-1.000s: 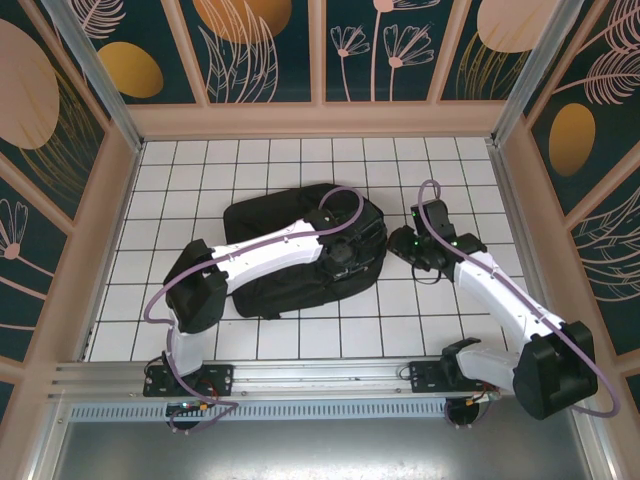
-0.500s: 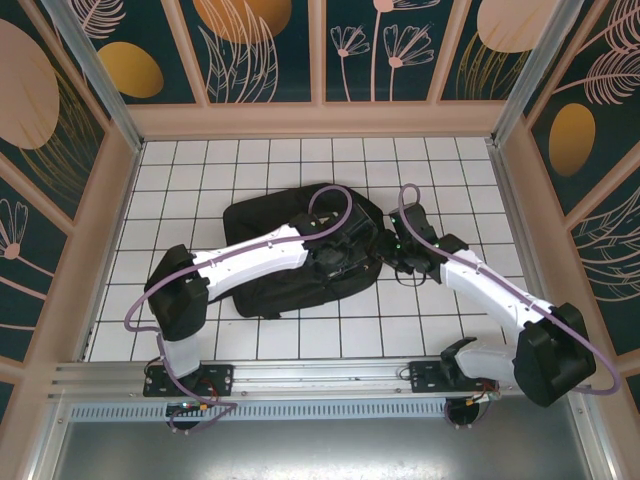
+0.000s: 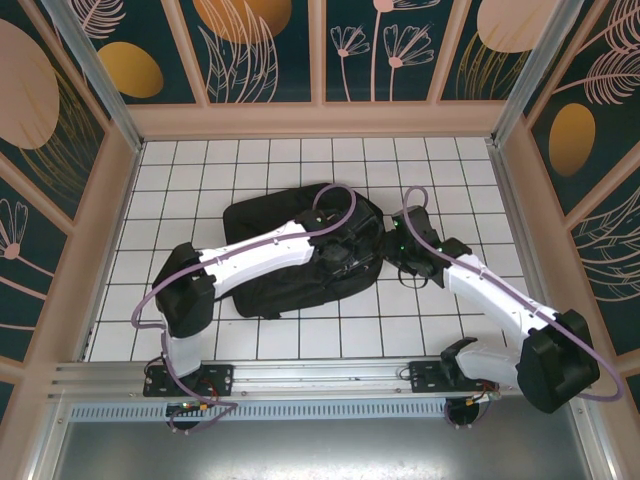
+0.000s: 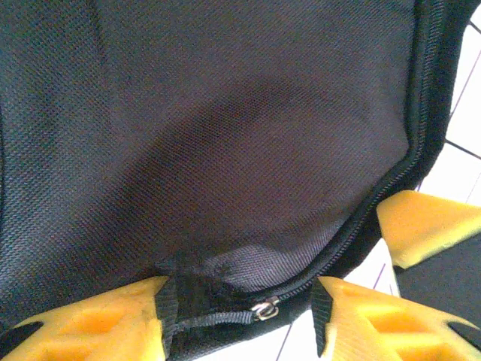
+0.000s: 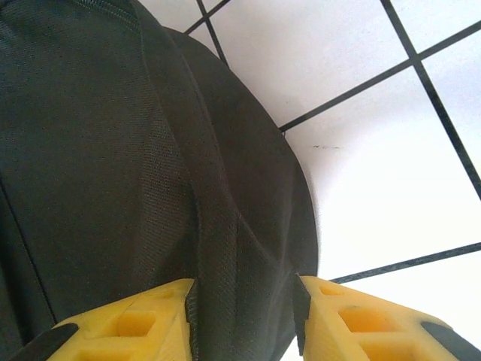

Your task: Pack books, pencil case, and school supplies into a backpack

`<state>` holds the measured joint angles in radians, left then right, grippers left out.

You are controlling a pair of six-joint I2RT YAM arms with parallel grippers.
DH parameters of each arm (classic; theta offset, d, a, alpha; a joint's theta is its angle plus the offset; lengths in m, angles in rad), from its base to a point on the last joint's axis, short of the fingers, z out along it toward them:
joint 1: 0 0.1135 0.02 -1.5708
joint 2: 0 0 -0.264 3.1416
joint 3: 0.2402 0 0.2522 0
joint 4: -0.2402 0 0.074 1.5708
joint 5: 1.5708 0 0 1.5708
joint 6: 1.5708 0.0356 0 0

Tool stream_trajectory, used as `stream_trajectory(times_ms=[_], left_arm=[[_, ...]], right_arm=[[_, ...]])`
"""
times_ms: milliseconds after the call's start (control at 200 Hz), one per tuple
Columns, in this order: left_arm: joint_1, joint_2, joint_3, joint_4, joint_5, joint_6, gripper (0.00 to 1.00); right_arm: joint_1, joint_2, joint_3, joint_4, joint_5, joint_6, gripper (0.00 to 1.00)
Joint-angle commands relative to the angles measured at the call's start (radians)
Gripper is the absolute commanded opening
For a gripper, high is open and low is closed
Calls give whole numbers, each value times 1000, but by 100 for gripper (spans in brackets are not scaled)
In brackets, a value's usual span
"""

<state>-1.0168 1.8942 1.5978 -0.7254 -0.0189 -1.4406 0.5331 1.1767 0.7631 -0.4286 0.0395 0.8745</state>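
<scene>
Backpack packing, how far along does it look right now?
Likely near the end. Done: on the backpack, the zip looks closed up to the zip pull. In hand: the right gripper stands open over the bag's edge; the left gripper stands open astride the pull. Left: backing away; the contents are hidden, so packing can't be confirmed.

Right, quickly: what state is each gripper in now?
Left gripper: open, astride the zip pull of the backpack.
Right gripper: open, over the edge of the backpack.
</scene>
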Motion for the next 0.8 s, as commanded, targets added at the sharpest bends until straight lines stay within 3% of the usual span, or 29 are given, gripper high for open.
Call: stream_trajectory(times_ms=[0,225,315,450,671,791], left_arm=[[-5,42,7,-23,37,-45,49],[-8,73,7,-45,8,-58,44],[-5,80,-18,-13,0,-52,31],[4,101,-27,41,-1,-22,0],[9,15,-42,68,-98,4,0],[8,-85,-112,100,-164,-46,0]], right_arm=[[8,-22,-24,8,30,16,40],[8,-31,-39,18,49,27,40],[7,-47,-49,30,47,29,39],[8,-53,-63,43,43,24,37],[8,-53,-66,46,37,7,35],[8,-50,-54,52,27,3,34]])
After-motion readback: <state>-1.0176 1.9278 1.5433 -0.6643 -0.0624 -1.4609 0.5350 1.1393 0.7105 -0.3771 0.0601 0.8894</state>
